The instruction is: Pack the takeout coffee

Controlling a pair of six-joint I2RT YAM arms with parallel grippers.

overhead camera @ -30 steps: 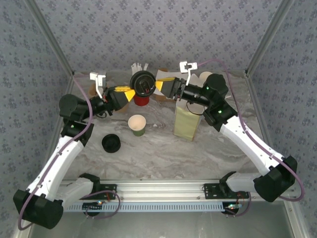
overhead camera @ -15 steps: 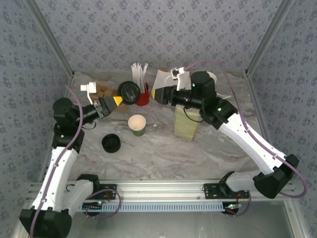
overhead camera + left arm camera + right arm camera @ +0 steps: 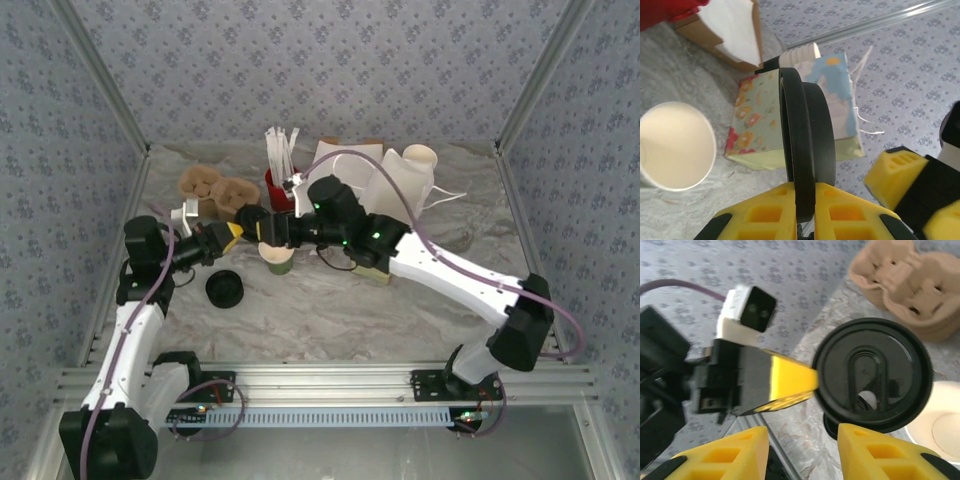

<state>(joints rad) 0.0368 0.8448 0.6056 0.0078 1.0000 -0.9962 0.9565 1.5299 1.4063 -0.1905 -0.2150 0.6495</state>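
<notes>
The takeout coffee's green paper cup (image 3: 277, 256) stands lidless on the marble table, its cream inside showing (image 3: 672, 145). My left gripper (image 3: 238, 231) is shut on the rim of a round black lid (image 3: 251, 220), held edge-on in the left wrist view (image 3: 805, 135) just right of the cup. My right gripper (image 3: 276, 233) hovers over the cup, facing the lid (image 3: 872, 372), open (image 3: 802, 455) with nothing between its fingers. The white-and-yellow flowered paper bag (image 3: 755, 120) stands to the right of the cup, largely under the right arm (image 3: 378, 268).
A second black lid (image 3: 224, 288) lies on the table near the left arm. Brown cardboard cup carriers (image 3: 215, 190), a red cup with white sticks (image 3: 281, 180), a white bag (image 3: 395, 180) and stacked white cups (image 3: 420, 156) line the back.
The left gripper carried the black lid nearer and leftwards to beside the cup. The right arm swung from the back down over the cup, and its jaws have widened a little.
</notes>
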